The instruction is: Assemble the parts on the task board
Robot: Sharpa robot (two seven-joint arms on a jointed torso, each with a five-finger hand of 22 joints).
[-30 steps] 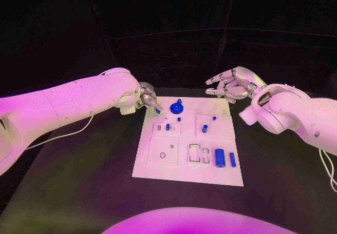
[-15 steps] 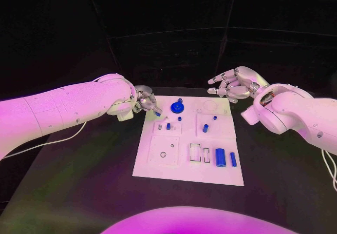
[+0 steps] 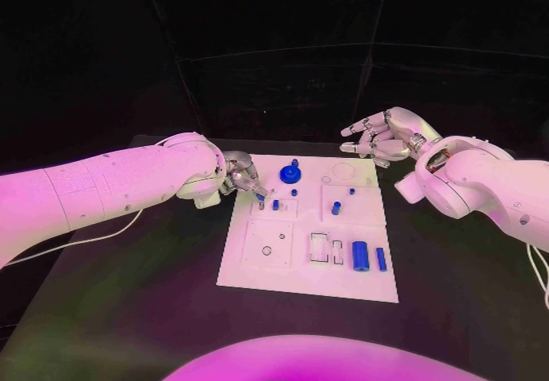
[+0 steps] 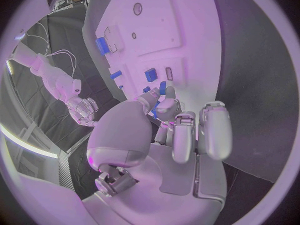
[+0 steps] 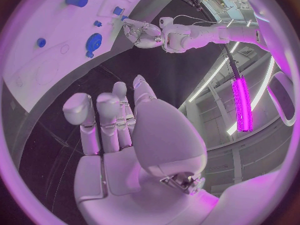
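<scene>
The white task board (image 3: 258, 266) lies in the middle of the black table. On it are a blue round part (image 3: 289, 175), small blue pegs (image 3: 335, 209) and two blue cylinders (image 3: 359, 255) near its right edge. My left hand (image 3: 240, 173) hovers over the board's far left corner and pinches a small blue part (image 4: 162, 88) between thumb and fingertips. That hand also appears in the right wrist view (image 5: 142, 32). My right hand (image 3: 383, 136) hangs above the table beyond the board's far right corner, fingers loosely apart, holding nothing.
The board has several empty recesses, among them a square pocket (image 3: 266, 238) and narrow slots (image 3: 319, 247). Black table surface (image 3: 137, 278) surrounds the board on all sides. A white cable (image 3: 92, 230) trails under my left arm.
My left hand has come toward the near side over the board's far left corner, carrying the small blue part. The right hand has stayed still.
</scene>
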